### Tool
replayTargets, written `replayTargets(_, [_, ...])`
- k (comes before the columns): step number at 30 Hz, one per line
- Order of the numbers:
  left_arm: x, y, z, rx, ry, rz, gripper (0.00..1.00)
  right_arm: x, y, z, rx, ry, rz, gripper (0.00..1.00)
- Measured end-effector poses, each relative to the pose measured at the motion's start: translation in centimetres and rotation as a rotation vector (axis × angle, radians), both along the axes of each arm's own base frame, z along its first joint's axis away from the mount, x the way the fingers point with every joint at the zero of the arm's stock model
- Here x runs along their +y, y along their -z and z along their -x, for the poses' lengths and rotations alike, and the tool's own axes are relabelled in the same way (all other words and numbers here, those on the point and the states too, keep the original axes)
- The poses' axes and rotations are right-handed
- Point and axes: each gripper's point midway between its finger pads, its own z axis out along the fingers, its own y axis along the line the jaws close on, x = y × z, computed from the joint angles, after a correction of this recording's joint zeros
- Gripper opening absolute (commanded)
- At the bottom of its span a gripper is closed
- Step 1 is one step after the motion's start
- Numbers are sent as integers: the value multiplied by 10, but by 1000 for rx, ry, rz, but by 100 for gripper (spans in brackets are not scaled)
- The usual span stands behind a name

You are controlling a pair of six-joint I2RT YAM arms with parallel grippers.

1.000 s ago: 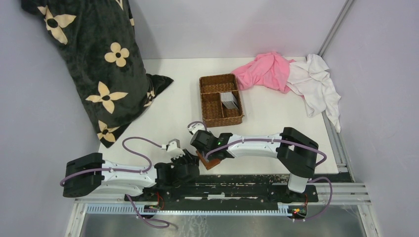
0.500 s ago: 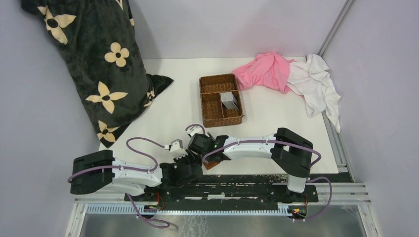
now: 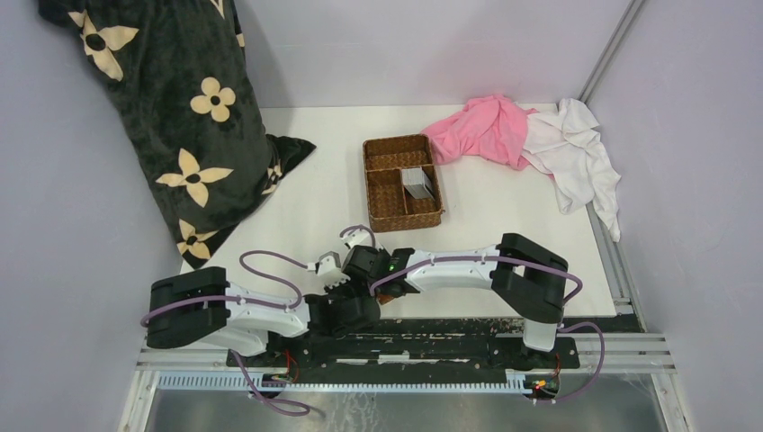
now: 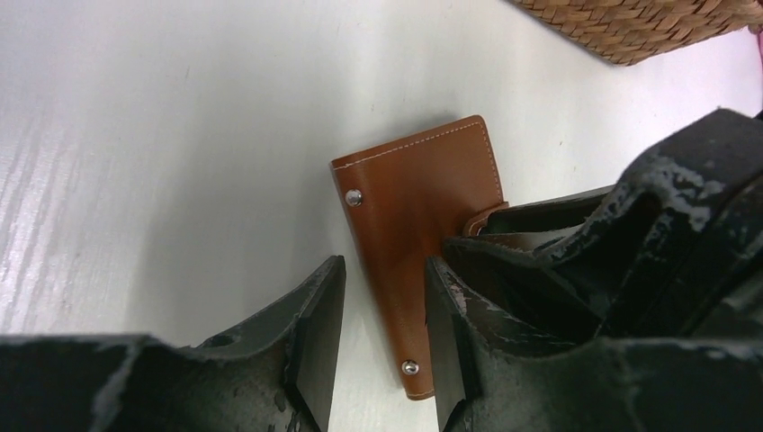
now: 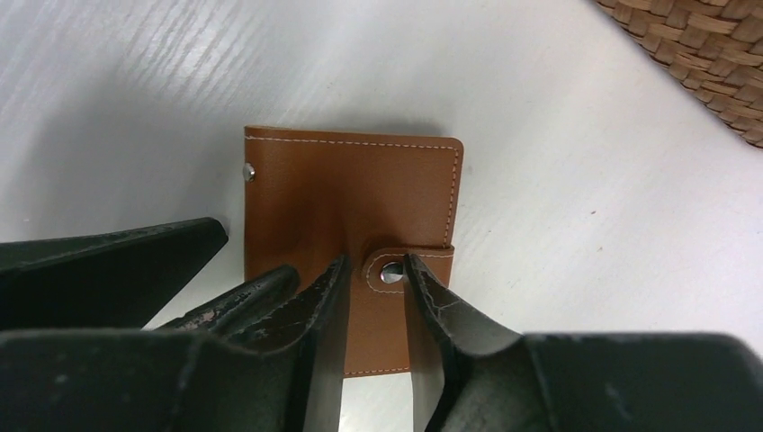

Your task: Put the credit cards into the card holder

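Over wallet, slightly open right end effector

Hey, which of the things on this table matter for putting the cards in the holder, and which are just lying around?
For the job: credit cards, in the wicker basket; brown leather card holder, at the table's near edge.
Just lying about: pink cloth; white cloth; black flower-print fabric.

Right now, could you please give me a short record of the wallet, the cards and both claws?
wallet: closed, flat on the table
snap tab: folded over the front
cards: grey, in a basket compartment
left claw: open, astride the wallet's edge
right claw: astride the snap tab, grip unclear
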Motion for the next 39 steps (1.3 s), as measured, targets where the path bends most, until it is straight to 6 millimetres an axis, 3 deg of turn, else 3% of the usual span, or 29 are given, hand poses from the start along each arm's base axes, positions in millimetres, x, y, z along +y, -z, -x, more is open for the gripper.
replayTargets(9, [-13, 1, -9, -15, -52, 1, 53, -15, 0, -9, -18, 50, 14, 18])
replayTargets(15, [-22, 4, -15, -34, -94, 23, 42, -24, 0, -12, -19, 63, 13, 7])
replayTargets(23, [-35, 10, -23, -55, -143, 72, 16, -42, -2, -15, 15, 89, -5, 3])
replayTargets(30, [-43, 11, -24, -36, -150, 128, 11, -59, -7, -15, 98, 125, -106, 1])
replayTargets(39, [-34, 11, -36, -4, -194, 164, 13, -87, -22, -31, 121, 209, -188, 1])
